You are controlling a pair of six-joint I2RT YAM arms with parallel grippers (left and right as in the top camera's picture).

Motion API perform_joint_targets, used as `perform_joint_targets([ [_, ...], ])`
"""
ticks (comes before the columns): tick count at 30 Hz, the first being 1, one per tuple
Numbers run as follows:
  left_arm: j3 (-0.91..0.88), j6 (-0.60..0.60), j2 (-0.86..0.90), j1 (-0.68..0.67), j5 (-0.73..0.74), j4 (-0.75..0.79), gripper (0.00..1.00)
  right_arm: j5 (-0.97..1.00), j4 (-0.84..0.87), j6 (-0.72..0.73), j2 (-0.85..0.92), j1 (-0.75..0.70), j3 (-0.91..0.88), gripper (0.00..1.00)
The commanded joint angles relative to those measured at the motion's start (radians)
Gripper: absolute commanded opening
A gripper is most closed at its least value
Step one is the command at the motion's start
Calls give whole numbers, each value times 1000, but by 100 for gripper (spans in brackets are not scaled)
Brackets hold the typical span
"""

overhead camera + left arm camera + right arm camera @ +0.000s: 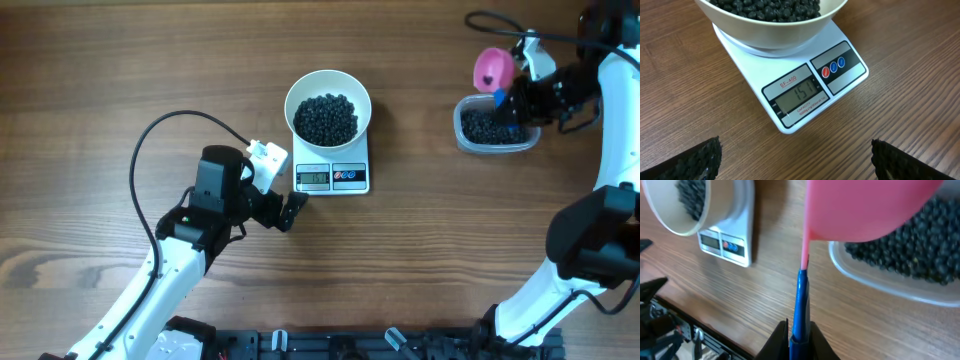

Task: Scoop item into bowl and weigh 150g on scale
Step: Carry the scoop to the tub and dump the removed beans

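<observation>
Overhead: bowl (328, 77) sits on the scale (332, 177) mid-surface, loaded with the black beans (325, 118). Left wrist view shows the display (801, 95) reading 151, so the target is met, a hair over.

Left pincer (795, 165) is spread wide and empty, hanging just in front of the scale and touching nothing. Right pincer (799, 335) is pressed together on the blue handle of the pink scoop (491, 69). It holds the scoop above the clear tub (464, 138) at the far right, well apart from the bowl. More beans lie in the tub. Can't tell if the scoop carries anything.

Step, as I read it: final weight check, scooping looks done. Next: add no more beans. If one over matters, lift out a bean or two, which is fiddly with that scoop. Otherwise tip any scoop contents into the tub and set the scoop down. Keep the left arm off the scale, since a nudge would spoil the reading.
</observation>
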Motion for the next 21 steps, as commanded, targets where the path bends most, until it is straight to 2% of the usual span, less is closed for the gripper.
perform_joint_targets([
  [1,-2,-6,-1,-4,-6,2,100,80,22,40,-22,-17,-82,4],
  [7,-2,-6,-1,-4,-6,2,100,288,109,256,-21,-6,-153,4],
  [17,-2,-6,-1,-4,-6,2,100,648,92,352,-21,140,-153,4],
  [21,-2,-6,-1,-4,-6,2,100,657,80,374,-21,141,-153,4],
])
